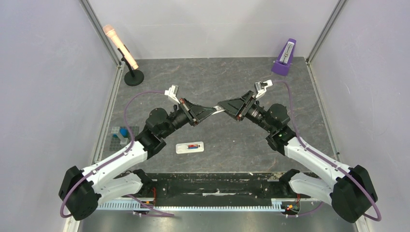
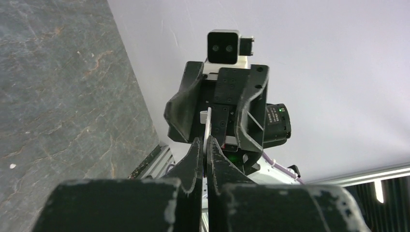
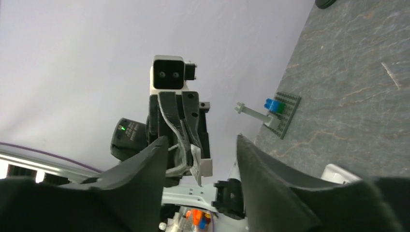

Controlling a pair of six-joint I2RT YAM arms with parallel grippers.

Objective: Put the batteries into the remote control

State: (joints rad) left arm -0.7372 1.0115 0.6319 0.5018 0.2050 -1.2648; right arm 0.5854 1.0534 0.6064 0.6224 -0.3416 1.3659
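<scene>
I read the left gripper [image 2: 205, 144] clamped on a thin white plate [image 2: 209, 126] — right gripper [image 3: 200, 140] wide, facing it. The remote [image 1: 189, 147] lies nearer the arm bases than both jaws.

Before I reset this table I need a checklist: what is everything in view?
remote control: one, white, on the table in front of the arm bases, bay up.
batteries: two, red-orange and blue, in the remote's bay.
cover piece: one, white, thin, held above mid-table.
microphone: one, peach with a black base, far left corner.
metronome: one, purple, far right corner.
studded plate: one, grey, left table edge.
blue brick: one, on that plate.
table: one, dark grey, veined.
left claw: shut on the cover piece.
right claw: open, facing the left one.
</scene>
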